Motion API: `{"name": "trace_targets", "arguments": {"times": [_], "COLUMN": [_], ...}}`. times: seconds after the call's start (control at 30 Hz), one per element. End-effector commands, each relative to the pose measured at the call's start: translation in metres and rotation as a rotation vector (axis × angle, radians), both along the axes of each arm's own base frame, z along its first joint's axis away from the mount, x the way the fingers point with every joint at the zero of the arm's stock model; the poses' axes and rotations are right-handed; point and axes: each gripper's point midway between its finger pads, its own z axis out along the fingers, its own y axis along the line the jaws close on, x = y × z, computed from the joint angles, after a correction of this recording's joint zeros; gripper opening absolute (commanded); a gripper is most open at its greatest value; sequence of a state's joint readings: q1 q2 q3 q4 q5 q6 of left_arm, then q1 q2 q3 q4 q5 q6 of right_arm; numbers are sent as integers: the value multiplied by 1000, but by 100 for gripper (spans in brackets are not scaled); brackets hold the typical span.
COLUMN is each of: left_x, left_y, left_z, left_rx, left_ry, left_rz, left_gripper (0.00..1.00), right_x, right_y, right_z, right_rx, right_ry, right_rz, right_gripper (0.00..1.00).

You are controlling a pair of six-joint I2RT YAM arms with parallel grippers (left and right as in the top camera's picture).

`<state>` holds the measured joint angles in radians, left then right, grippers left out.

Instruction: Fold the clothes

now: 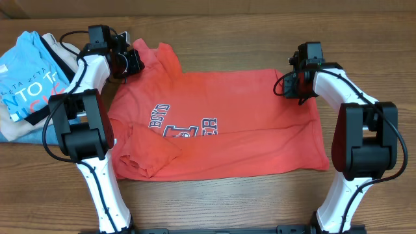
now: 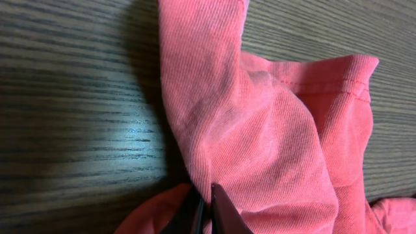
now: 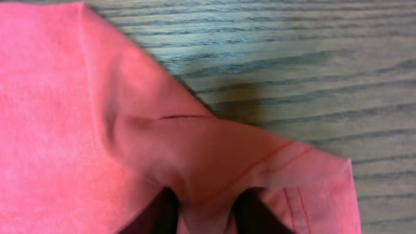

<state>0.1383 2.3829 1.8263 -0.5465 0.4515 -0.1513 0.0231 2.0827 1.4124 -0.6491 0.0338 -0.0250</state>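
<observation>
The coral-red T-shirt (image 1: 221,123) lies spread on the wooden table, with its navy-and-white lettering (image 1: 185,125) facing up. Its near left part is folded over. My left gripper (image 1: 130,63) is at the shirt's far left corner. In the left wrist view its jaws (image 2: 207,198) are shut on a pinched fold of the red fabric (image 2: 260,130). My right gripper (image 1: 290,84) is at the shirt's far right corner. In the right wrist view its parted fingers (image 3: 211,211) straddle a raised tent of the hemmed fabric (image 3: 195,149).
A light-blue T-shirt with white and red print (image 1: 26,84) lies on a beige garment (image 1: 19,133) at the table's far left, just beside the left arm. Bare wood (image 1: 227,201) shows in front of the shirt and behind it.
</observation>
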Motion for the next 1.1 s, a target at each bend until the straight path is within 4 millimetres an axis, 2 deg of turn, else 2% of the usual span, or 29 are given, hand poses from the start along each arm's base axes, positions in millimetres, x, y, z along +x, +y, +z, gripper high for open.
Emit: {"name": "trace_targets", "arguments": {"times": [0.0, 0.33, 0.63, 0.77, 0.87, 1.07], "left_x": [10, 9, 9, 9, 9, 8], "left_y": [6, 7, 7, 7, 7, 8], "left_z": [22, 22, 22, 22, 22, 24], "left_rx": [16, 16, 16, 16, 16, 19], "left_ry": [-48, -46, -44, -45, -44, -45], "left_rz": [16, 17, 17, 17, 17, 15], "left_gripper": [8, 7, 7, 8, 7, 4], "right_x": [0, 13, 12, 12, 12, 11], "right_y": [-2, -3, 2, 6, 6, 5], "right_z": [-3, 20, 23, 23, 23, 23], "right_rx": [-16, -26, -22, -22, -22, -21], "right_ry": [2, -28, -24, -24, -26, -20], "right_rz": [-5, -28, -18, -10, -10, -20], "right_gripper": [36, 36, 35, 21, 5, 4]}}
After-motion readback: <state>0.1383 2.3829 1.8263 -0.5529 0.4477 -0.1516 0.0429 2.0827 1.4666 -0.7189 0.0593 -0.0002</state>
